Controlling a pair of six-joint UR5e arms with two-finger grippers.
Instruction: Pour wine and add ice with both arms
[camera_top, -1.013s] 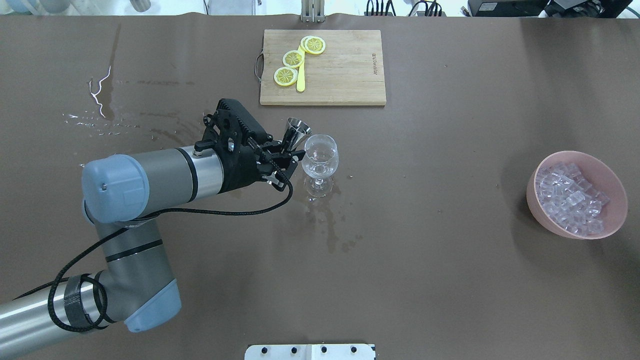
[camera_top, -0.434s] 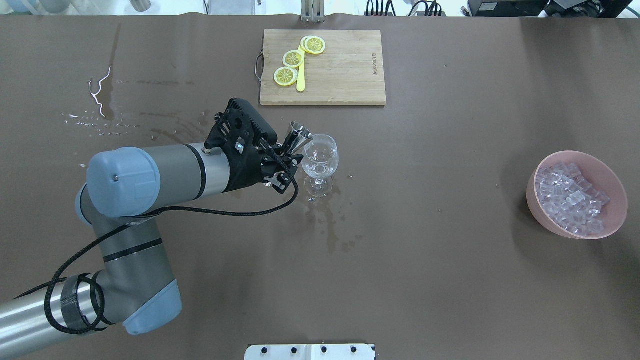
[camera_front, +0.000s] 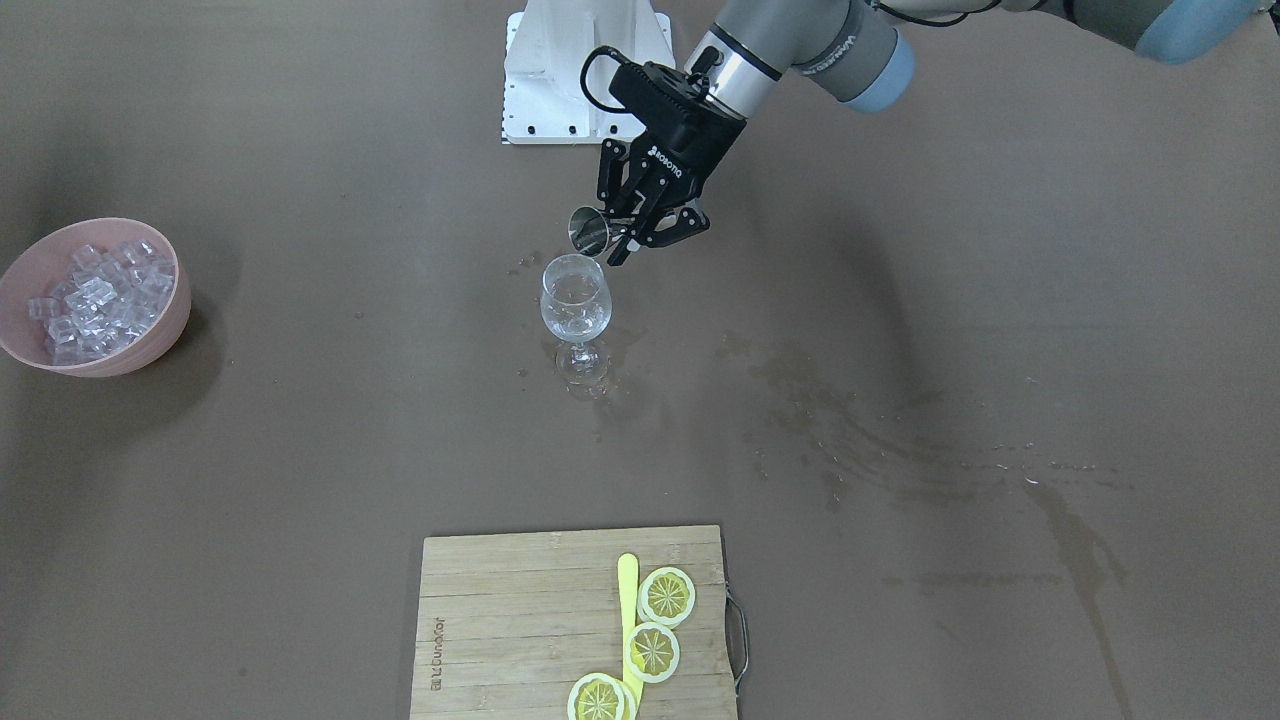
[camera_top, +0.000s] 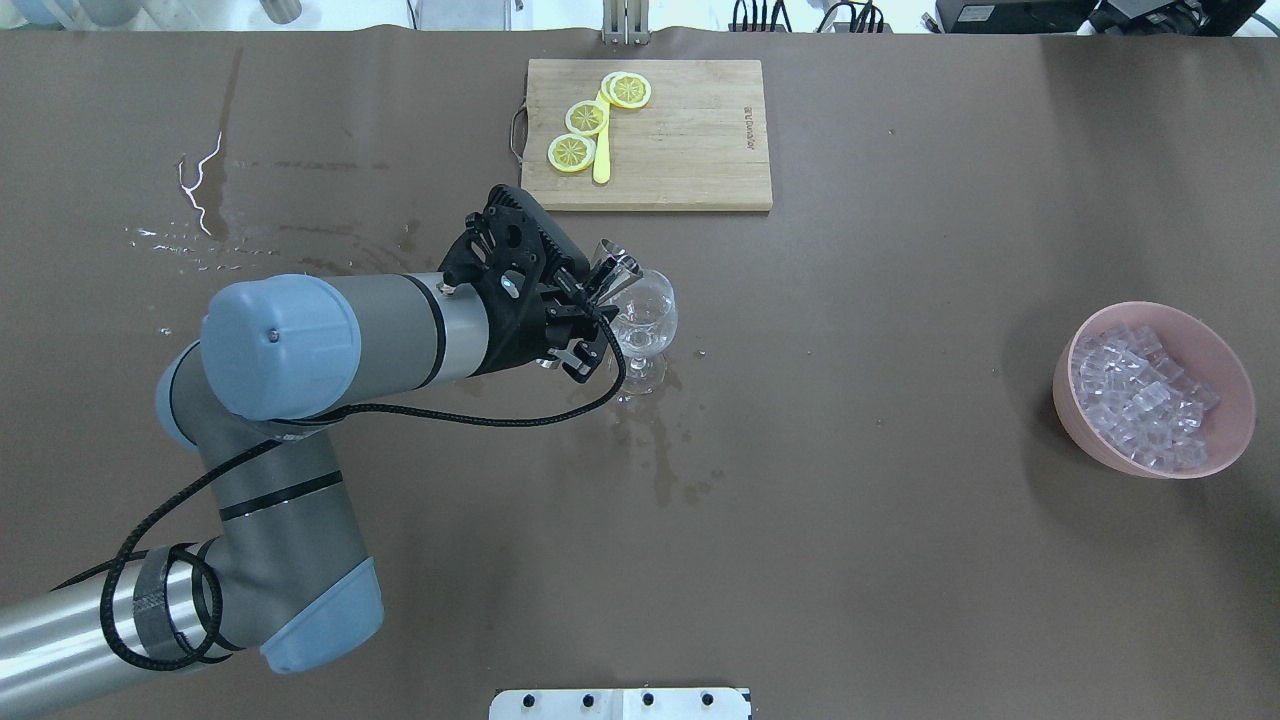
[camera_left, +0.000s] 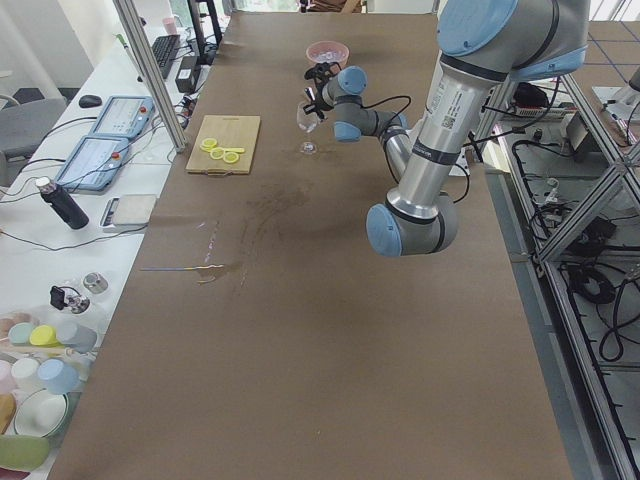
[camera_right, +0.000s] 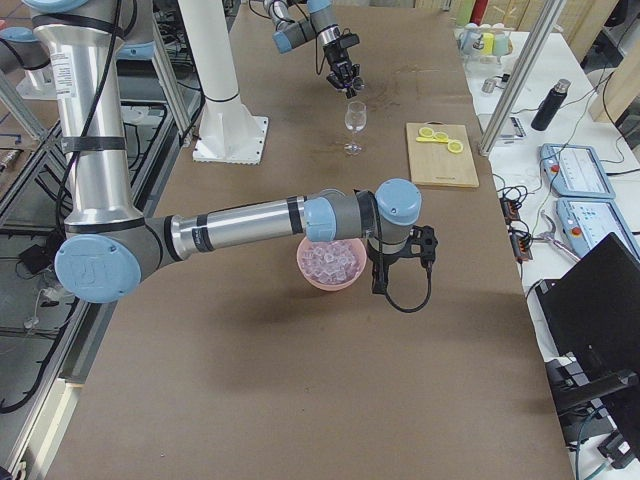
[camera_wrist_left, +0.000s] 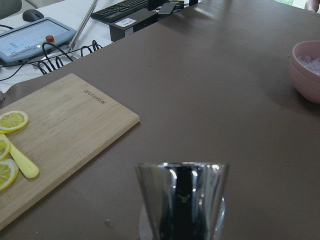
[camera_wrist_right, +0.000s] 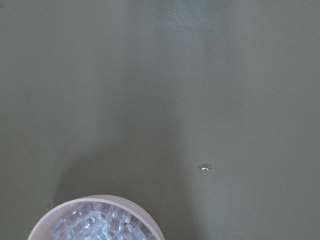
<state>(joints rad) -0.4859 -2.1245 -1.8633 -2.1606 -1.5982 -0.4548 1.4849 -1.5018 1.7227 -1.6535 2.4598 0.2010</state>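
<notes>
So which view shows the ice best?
Overhead: the ice lies whole and unblocked in the bowl. Front shows it too, smaller. The right wrist view cuts it at the bottom edge; the left wrist view catches a sliver. In the side views it is small.

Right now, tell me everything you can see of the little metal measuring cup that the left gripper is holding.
The jigger is a small, shiny steel cone, mirror-bright, flaring to a round open mouth. The left gripper clamps it by its narrower part and holds it in the air. It is tipped well over on its side, mouth towards the wine glass, just above and beside the glass's rim. Whether it touches the rim cannot be told, and no stream of liquid can be made out.
</notes>
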